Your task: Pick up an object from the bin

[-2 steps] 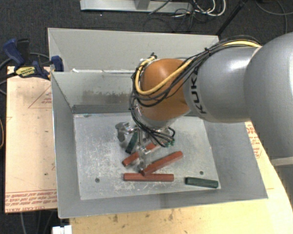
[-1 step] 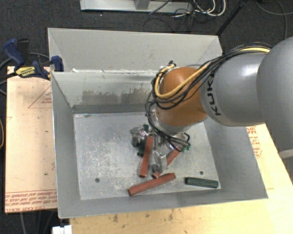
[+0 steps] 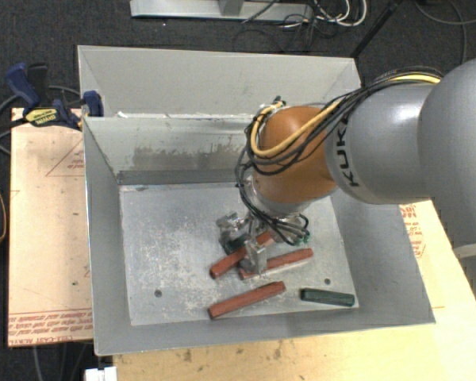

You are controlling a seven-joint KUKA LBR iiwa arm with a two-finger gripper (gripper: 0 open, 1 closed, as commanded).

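Dark green stick (image 3: 328, 297) (lying flat) near a lone reddish-brown stick (image 3: 247, 299).

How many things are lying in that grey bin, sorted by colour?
Reddish-brown sticks: 3, one near the front, two by the gripper.
Dark green stick: 1, at the front right.
Total: 4 in view; the gripper may hide more.

We see the end effector (image 3: 252, 256) low over the floor of the grey bin (image 3: 151, 236) | left red-brown bar (image 3: 224, 267) and right red-brown bar (image 3: 289, 259) flank it closely | lone red-brown bar (image 3: 246, 299) lies below them | dark green bar (image 3: 328, 297) lies to that bar's right, apart.
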